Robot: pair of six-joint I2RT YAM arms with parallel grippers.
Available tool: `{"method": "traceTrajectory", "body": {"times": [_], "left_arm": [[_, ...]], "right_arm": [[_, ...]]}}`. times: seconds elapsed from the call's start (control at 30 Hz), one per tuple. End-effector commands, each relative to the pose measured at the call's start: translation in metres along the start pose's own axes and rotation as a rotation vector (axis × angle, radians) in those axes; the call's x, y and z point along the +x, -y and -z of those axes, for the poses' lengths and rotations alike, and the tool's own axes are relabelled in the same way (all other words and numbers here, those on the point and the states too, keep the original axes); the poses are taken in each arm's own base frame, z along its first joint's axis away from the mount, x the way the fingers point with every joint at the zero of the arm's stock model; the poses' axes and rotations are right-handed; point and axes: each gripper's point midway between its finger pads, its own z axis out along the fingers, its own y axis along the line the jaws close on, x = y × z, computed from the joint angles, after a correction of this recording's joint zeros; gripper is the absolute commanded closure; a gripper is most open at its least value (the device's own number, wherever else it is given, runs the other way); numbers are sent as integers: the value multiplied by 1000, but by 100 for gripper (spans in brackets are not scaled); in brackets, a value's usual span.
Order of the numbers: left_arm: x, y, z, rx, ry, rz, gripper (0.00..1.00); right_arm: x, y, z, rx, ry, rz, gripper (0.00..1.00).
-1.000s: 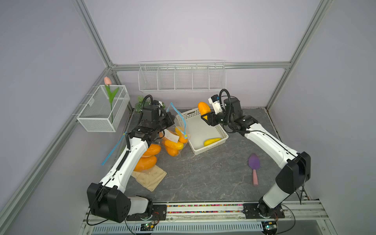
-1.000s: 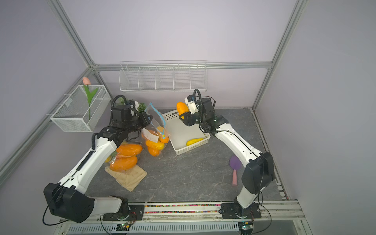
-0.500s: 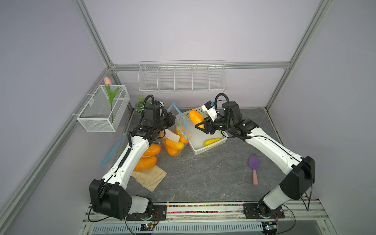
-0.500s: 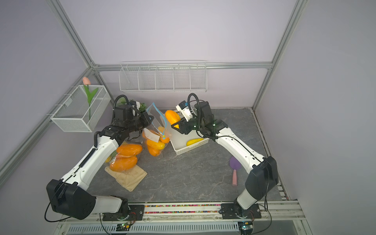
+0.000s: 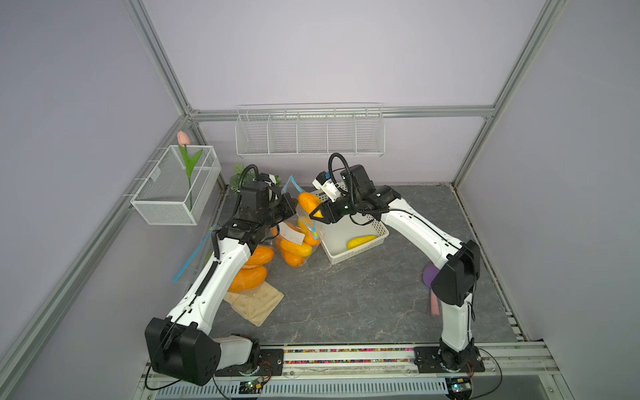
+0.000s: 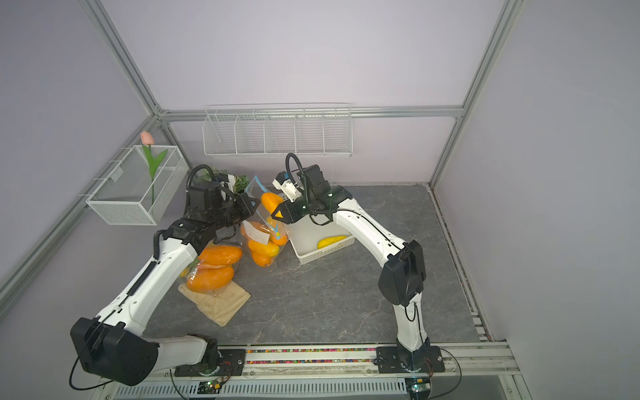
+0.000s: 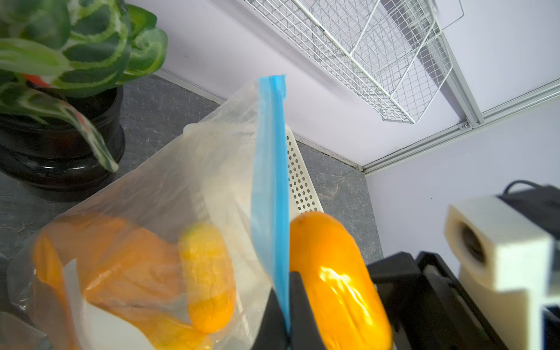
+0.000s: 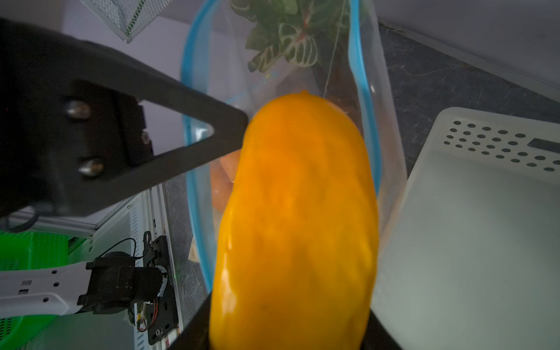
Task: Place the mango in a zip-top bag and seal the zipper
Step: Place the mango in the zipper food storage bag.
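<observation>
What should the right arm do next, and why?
Probably ease the right gripper forward and down into the bag: the mango it holds is only at the open mouth, which the left gripper holds up by the zipper edge.

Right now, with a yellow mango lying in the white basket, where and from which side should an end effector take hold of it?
Grip the yellow mango across its narrow middle, coming straight down from above. It lies flat on the floor of the white basket, lengthwise along the near wall, so the walls likely block any sideways approach. Its short width suits the jaws.
</observation>
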Motion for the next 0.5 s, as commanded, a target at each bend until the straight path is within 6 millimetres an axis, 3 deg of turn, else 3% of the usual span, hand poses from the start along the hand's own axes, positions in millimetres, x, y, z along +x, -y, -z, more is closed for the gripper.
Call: {"method": "traceTrajectory", "body": {"times": [0.0,0.17,0.33,0.4,0.47], "left_arm": [[-1,8,9,34,13,-29,100],[7,12,16,58,-13,-58,100],[23,9,20,55,-54,-79,100],[30,6,22,54,-71,-82,100],[34,2,24,40,-76,-85,100]], "right_arm": [[24,4,-9,41,-130,-74,75],[34,4,-18,46,-208,-137,70],[17,7,-21,73,-161,-189,60],[8,6,-22,70,-140,-199,46],[3,7,-24,71,-128,-207,41]]}}
